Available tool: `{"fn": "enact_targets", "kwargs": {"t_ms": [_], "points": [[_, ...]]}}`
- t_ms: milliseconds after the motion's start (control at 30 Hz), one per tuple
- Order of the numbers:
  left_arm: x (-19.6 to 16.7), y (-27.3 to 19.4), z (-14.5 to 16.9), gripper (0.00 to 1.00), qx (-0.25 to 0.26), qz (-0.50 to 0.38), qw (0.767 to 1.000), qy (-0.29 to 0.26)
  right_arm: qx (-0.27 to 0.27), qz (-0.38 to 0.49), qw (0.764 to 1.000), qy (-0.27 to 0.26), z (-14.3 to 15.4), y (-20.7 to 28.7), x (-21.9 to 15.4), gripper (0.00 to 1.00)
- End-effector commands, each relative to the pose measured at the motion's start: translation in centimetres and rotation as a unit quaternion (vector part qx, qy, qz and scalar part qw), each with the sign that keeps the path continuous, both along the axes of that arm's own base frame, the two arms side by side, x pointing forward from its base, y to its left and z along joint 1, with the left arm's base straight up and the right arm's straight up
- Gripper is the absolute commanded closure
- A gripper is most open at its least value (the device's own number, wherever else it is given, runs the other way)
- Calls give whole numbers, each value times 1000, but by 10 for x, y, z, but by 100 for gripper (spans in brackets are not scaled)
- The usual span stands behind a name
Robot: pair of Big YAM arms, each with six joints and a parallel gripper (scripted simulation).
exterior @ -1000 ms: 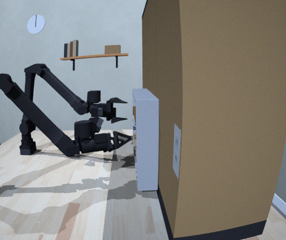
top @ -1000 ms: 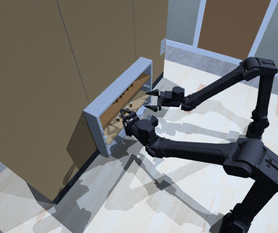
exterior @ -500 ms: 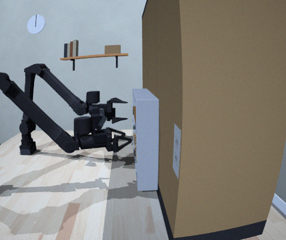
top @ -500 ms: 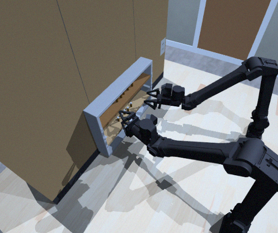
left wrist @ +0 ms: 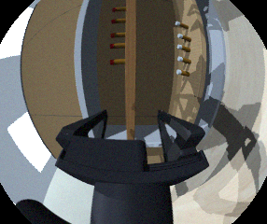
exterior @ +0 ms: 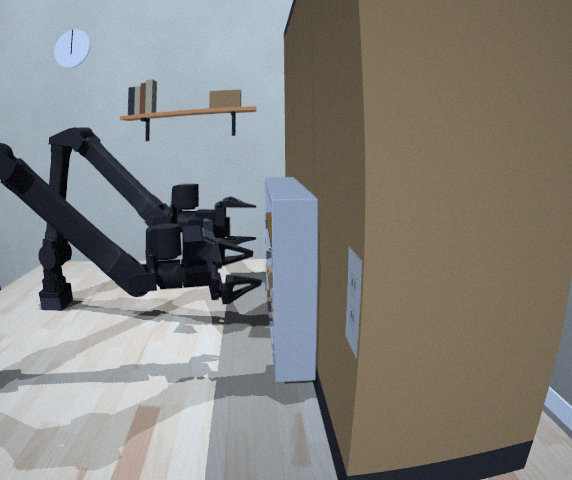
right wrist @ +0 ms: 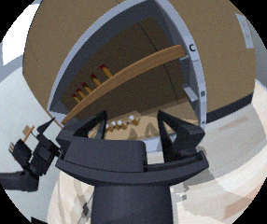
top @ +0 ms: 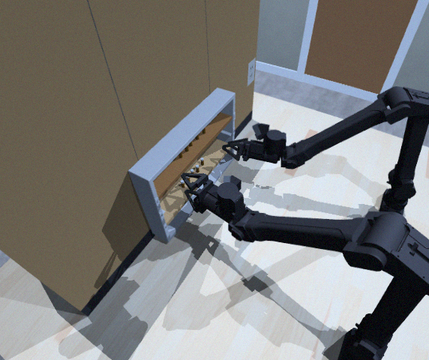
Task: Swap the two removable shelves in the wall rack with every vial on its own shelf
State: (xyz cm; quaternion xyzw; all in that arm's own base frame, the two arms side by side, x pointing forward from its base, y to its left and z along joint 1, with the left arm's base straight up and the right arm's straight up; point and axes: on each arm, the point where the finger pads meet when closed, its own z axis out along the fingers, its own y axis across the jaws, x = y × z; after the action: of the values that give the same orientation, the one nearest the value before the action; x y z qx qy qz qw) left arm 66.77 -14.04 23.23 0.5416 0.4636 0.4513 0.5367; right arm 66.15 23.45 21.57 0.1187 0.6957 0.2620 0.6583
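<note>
The white rack (top: 181, 133) (exterior: 295, 289) hangs on the brown wall. Its upper, orange-brown shelf (left wrist: 131, 84) (right wrist: 147, 63) bears several standing red-capped vials (left wrist: 119, 35) (right wrist: 94, 80). The lower, paler shelf (left wrist: 185, 93) bears several standing white-capped vials (left wrist: 184, 48) (right wrist: 133, 120). My left gripper (top: 184, 183) (exterior: 254, 222) (left wrist: 132, 113) is open and empty just in front of the rack's left part, its fingers above and below the upper shelf's front edge line. My right gripper (top: 229, 150) (exterior: 256, 267) (right wrist: 132, 113) is open and empty, rolled askew, before the rack's right part at lower-shelf height.
Runner brackets (right wrist: 189, 92) show on the rack's right inner side, beside the marks C and B. A pale lip (left wrist: 216, 61) runs along the rack's bottom front. A wall socket (top: 250, 72) (exterior: 353, 302) is beyond the rack's right end. The left arm also shows in the right wrist view.
</note>
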Motion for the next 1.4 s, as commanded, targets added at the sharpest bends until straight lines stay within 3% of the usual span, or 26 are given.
{"fn": "enact_targets", "kwargs": {"t_ms": [0, 167, 233, 300, 667, 733, 1000, 1367], "points": [[4, -8, 7, 16, 1, 13, 1000, -18, 167, -12, 986, 1, 58, 9, 10, 16], [6, -5, 10, 16, -1, 31, 999, -22, 251, -26, 968, 14, 65, 5, 8, 16], [6, -5, 10, 16, -1, 31, 999, -22, 251, -26, 968, 14, 65, 5, 8, 16], [8, -4, 16, 16, -2, 38, 999, -28, 287, -33, 957, 25, 58, 2, 10, 16], [13, 1, 13, 16, -3, 70, 997, -28, 479, -61, 875, 34, 81, -9, 7, 16], [10, 3, 27, 16, -6, 72, 997, -38, 504, -67, 860, 34, 84, -12, 6, 16], [11, 6, 27, 16, -6, 73, 997, -38, 495, -94, 863, 41, 57, -26, 21, 16], [24, 10, 11, 16, 1, 76, 997, -16, 491, -92, 865, 41, 57, -27, 33, 16]]}}
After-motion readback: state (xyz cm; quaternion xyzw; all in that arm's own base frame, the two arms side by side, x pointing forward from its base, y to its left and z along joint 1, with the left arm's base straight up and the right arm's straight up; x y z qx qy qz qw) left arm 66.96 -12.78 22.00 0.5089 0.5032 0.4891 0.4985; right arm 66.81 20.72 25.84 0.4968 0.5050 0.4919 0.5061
